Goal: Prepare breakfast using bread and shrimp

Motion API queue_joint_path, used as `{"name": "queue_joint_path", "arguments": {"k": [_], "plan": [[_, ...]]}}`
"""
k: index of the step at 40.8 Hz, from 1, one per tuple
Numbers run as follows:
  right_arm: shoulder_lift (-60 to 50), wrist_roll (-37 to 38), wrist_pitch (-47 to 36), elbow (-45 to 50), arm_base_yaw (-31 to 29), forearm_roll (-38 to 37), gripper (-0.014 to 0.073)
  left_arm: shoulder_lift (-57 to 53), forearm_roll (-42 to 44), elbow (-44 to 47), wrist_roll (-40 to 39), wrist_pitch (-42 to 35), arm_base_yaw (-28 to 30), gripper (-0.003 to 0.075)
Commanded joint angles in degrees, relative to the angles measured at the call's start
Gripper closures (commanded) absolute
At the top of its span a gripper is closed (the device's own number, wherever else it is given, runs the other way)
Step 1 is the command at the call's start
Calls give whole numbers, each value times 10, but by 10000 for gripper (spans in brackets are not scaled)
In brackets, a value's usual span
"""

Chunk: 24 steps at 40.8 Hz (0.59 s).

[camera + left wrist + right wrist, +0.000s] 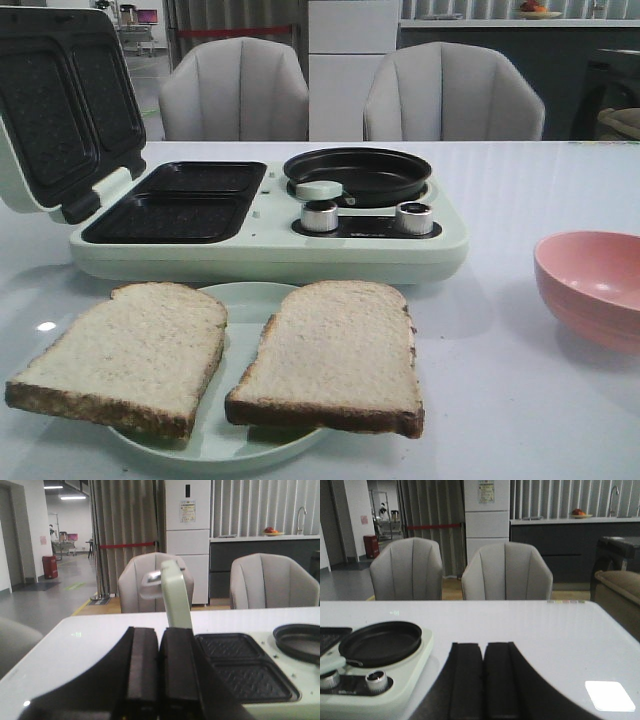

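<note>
Presently two bread slices (225, 360) lie side by side on a pale plate (215, 440) at the lower left of the front view, before the open breakfast maker (270, 215); a pink bowl (590, 285) sits right. Left gripper (159, 675) and right gripper (484, 680) are both clenched, grasping nothing

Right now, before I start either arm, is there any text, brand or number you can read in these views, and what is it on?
None can be read.
Control strip by the knobs on the breakfast maker: faint marks, too small.
Sticker on the white cabinet: printed, blurred.
Pink notice on the far wall: blurred.
</note>
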Motion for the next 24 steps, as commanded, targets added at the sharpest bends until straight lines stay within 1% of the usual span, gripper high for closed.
{"name": "queue_joint_path", "arguments": {"k": [1,9,12,17,24], "plan": [[27,-2,-7,-76,-2,3,557,-1,-2,-89,-3,8,1,619],[123,-2,77,-184,-2,3,557,59,-1,-234,-3,169,1,619],[157,-2,106,-208,-2,3,557,86,-1,-267,-3,221,1,619],[207,-2,132,-221,-2,3,557,127,-1,-281,-3,263,1,619],[260,-2,169,-209,-2,3,557,161,-1,-261,-3,294,1,619]]}}
